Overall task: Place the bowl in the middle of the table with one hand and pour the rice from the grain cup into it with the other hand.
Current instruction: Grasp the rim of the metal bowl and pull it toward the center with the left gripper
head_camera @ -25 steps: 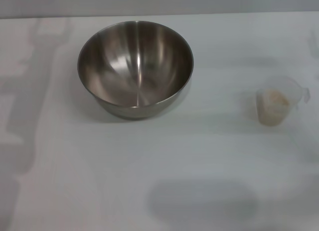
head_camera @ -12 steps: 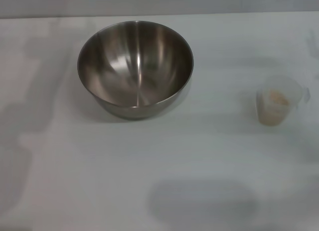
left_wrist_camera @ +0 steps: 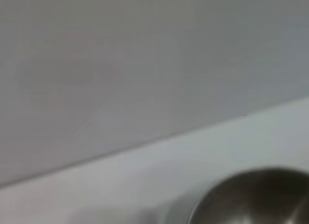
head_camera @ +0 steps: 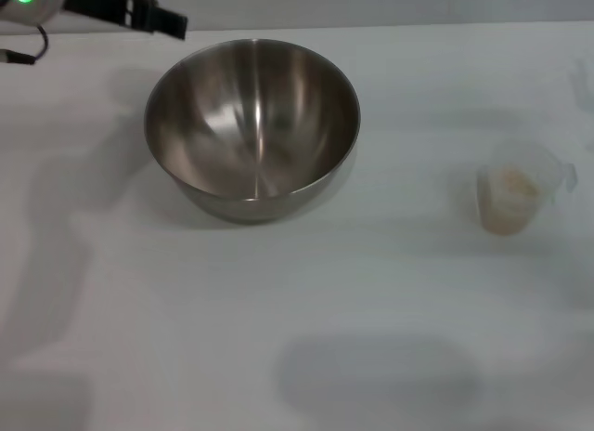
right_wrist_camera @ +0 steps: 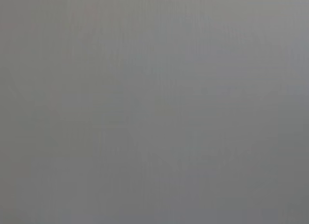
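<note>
The steel bowl (head_camera: 251, 124) stands empty on the white table (head_camera: 278, 301), left of the middle and towards the far side. Its rim also shows in the left wrist view (left_wrist_camera: 256, 197). The clear grain cup (head_camera: 516, 196) stands upright at the right, with pale rice (head_camera: 510, 185) inside. My left gripper (head_camera: 167, 22) reaches in from the top left corner of the head view, its dark tip just above and left of the bowl's far rim, not touching it. My right gripper is out of view; the right wrist view shows only a plain grey surface.
The table's far edge (head_camera: 418, 24) runs along the top of the head view, with a grey wall (left_wrist_camera: 145, 55) behind it. Soft shadows lie on the table at the left and at the front middle.
My left gripper has come into the head view at the top left, near the bowl. The shadows on the left of the table have shifted. Bowl and cup have not moved.
</note>
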Robot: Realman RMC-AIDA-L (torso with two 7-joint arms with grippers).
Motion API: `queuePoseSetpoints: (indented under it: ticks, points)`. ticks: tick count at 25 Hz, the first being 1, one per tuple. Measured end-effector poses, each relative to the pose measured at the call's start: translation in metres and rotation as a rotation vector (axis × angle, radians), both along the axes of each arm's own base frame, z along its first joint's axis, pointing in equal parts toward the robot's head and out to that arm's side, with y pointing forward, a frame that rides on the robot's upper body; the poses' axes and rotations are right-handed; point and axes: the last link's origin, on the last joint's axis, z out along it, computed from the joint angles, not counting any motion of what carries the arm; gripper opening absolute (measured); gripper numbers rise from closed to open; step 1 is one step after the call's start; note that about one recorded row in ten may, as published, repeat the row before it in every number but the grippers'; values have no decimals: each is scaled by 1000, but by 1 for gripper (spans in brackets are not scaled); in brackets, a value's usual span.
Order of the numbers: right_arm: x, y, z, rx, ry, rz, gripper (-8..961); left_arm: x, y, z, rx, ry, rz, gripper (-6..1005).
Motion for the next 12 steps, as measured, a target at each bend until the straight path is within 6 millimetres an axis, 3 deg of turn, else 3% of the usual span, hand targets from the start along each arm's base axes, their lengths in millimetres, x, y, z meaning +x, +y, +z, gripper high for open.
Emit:
queuePoseSetpoints:
  ticks: [2, 3, 4, 7, 9, 12]
  points:
    - [0, -1, 0, 2, 0, 4, 636, 0, 0, 0, 0, 0, 0, 870]
    - [0, -1, 0, 3, 1, 4, 636, -8, 7, -21, -108, 44, 62, 870]
    - [0, -1, 0, 3, 0, 5, 635, -13, 10, -27, -127, 59, 85, 870]
    - [0, -2, 0, 2, -1, 5, 635, -13, 10, -27, -127, 59, 85, 870]
    - [0, -2, 0, 1, -1, 4, 635, -25, 15, -46, -198, 91, 133, 870]
    - [2, -3, 0, 2, -1, 0, 635, -29, 16, -51, -214, 95, 147, 870]
